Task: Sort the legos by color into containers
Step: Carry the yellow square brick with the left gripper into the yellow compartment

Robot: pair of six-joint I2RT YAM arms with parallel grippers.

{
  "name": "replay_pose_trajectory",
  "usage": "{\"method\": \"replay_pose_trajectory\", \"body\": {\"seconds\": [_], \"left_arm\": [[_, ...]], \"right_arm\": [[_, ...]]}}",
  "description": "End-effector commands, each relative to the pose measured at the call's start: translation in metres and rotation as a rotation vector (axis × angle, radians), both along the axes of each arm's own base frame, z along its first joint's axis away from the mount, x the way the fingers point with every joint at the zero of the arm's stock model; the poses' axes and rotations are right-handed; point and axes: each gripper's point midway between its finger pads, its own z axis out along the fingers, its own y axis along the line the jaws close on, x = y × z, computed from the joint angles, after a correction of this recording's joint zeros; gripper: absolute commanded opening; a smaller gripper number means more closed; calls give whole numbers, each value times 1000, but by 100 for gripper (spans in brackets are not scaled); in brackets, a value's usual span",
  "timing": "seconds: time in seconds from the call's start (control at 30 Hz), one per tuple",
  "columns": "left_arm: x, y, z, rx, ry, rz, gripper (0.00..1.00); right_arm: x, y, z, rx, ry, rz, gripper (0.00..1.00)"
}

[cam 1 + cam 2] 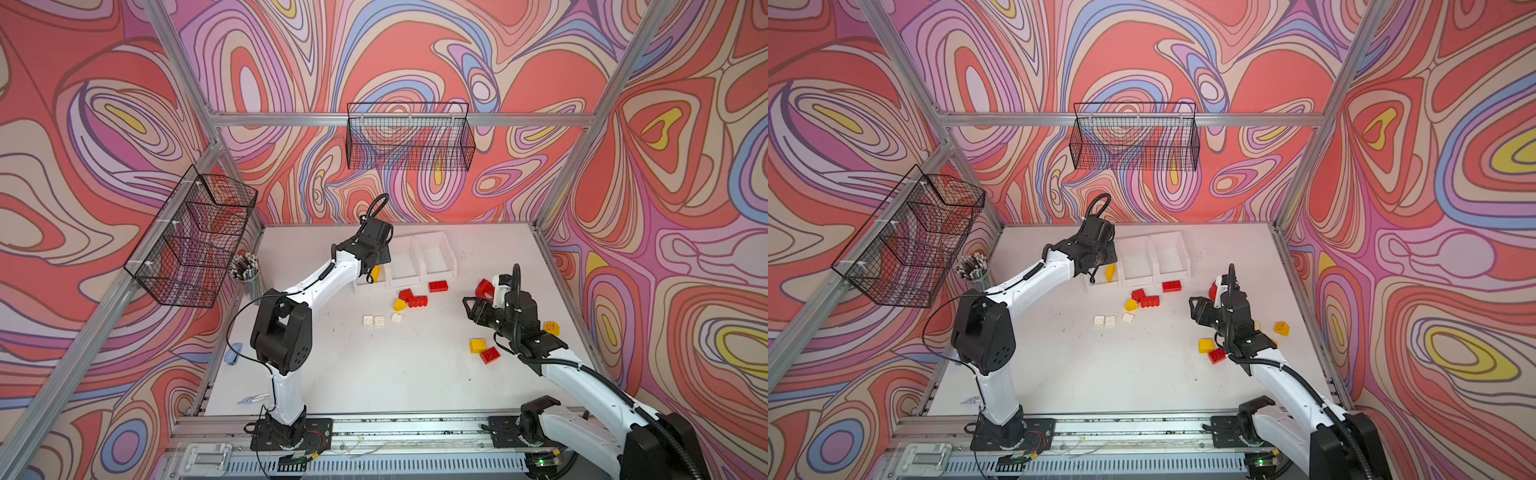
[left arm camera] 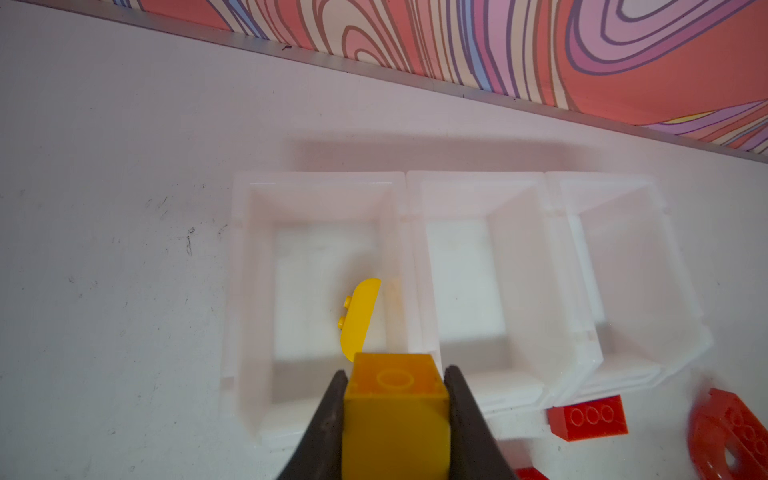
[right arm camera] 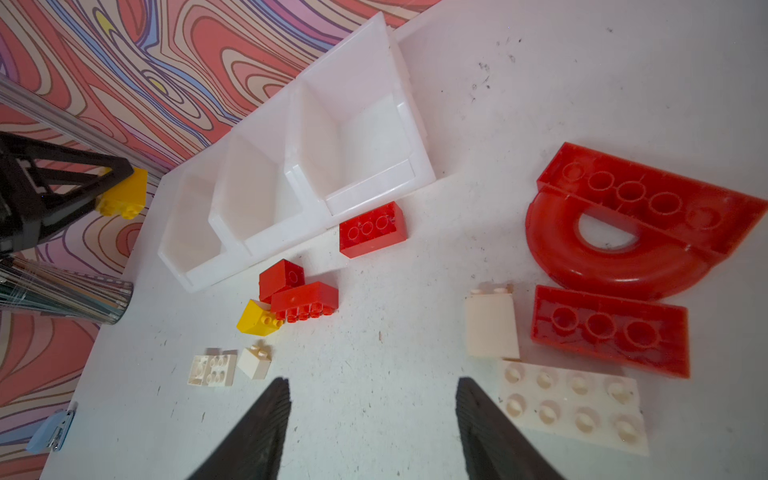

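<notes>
The left gripper [image 2: 395,374] pinches a yellow brick [image 2: 395,419] at the end bin of the containers [image 2: 409,195], where a curved yellow piece [image 2: 359,316] lies. In both top views the left arm [image 1: 324,278] hides most of that bin. The right gripper [image 3: 370,384] hangs with jaws apart, empty, above loose legos [image 3: 299,295].

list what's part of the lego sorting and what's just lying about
Job: yellow brick in the left claw; yellow curved piece in the end bin; three white bins; loose red arch, red bricks, white plate, yellow slope piece.
Lying about: wire baskets, pencil cup, small blue item.
</notes>
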Motion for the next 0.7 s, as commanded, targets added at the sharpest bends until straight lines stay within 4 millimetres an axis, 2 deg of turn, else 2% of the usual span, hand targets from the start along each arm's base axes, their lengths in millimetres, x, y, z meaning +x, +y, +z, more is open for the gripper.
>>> {"method": "replay_pose_trajectory", "body": {"seconds": [0.0,0.17,0.4,0.57,0.67], "left_arm": [[9,6,-17,37,57,-4,16],[21,13,-22,58,68,7,22],[24,23,-28,74,87,25,54],[21,24,-8,77,55,8,78],[12,26,18,74,31,-21,82]], "right_arm": [[1,2,2,14,-15,8,67],[-1,2,1,9,-11,15,67],[1,3,11,-5,-28,25,67],[1,1,18,-28,-21,24,65],[-2,-13,10,-117,57,-20,65]]}}
